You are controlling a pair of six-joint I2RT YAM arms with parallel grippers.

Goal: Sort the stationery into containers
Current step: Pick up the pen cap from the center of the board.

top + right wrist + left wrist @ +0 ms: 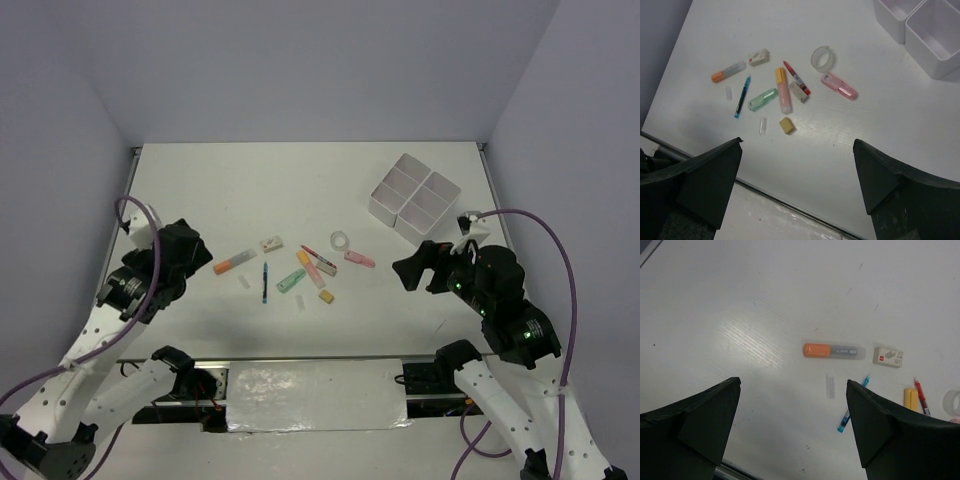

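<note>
Plainly, both grippers hang above the table (220, 190) with nothing in them. The left gripper (792, 425) has its two dark fingers spread wide, and the right gripper (797, 185) is spread just as wide.

The stationery lies loose in the middle of the table, between the two arms. At the left end is an orange marker (834, 351) with a greyish clear barrel; a line of small dark print runs along it, too fine to read. Just beside its right end lies a white eraser (888, 356) in a paper sleeve with a small red mark and grey lettering, also unreadable. Below them are a thin blue pen (742, 96) and two short clear caps (728, 92). A green marker (763, 99) lies tilted next to a pink marker with a yellow cap (783, 90). A red pen (796, 77) and a small grey eraser (799, 92) touch or nearly touch that marker's right side. A tan eraser (786, 125) sits nearer the arms. A clear tape ring (822, 58) lies flat farther back, and a pink marker (839, 86) with an unreadable label sits just beside it.

The white box (383, 209), split into six open compartments, stands well apart at the far right.
</note>
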